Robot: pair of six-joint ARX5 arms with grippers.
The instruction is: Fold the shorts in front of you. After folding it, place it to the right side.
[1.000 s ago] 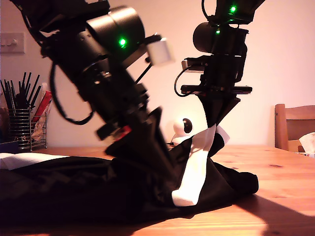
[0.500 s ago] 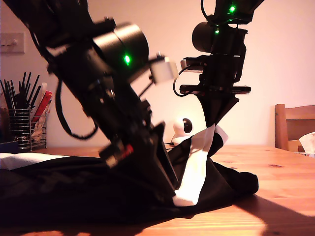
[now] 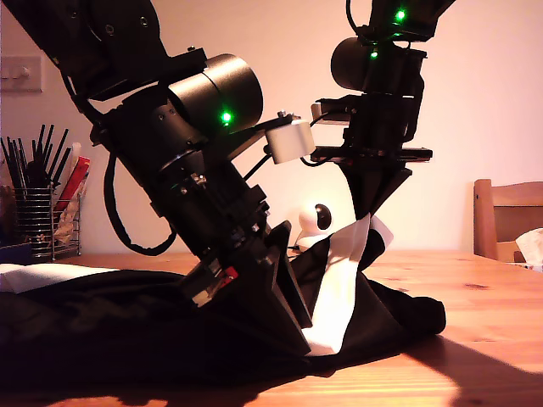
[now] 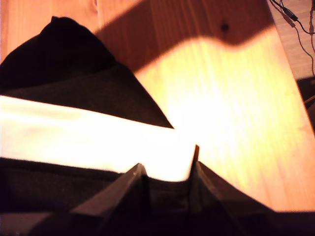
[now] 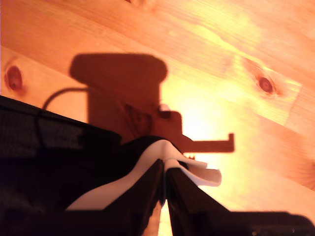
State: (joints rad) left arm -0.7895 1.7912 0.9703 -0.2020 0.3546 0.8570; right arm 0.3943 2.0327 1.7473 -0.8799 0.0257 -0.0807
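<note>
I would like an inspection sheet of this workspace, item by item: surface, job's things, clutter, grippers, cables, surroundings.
Surface: wooden table, lit, with shadows.
Job's things: shorts spread on the table; one white hem band pulled upward.
Clutter: wire utensil holder at the exterior view's left; small white camera behind the shorts.
Grippers: my second gripper shut on the white hem, raised; my first gripper low over the band, jaws apart, grip unclear.
Cables: black cable looping off an arm; thin wires beside the table.
Surroundings: wooden chair; wall switch.
</note>
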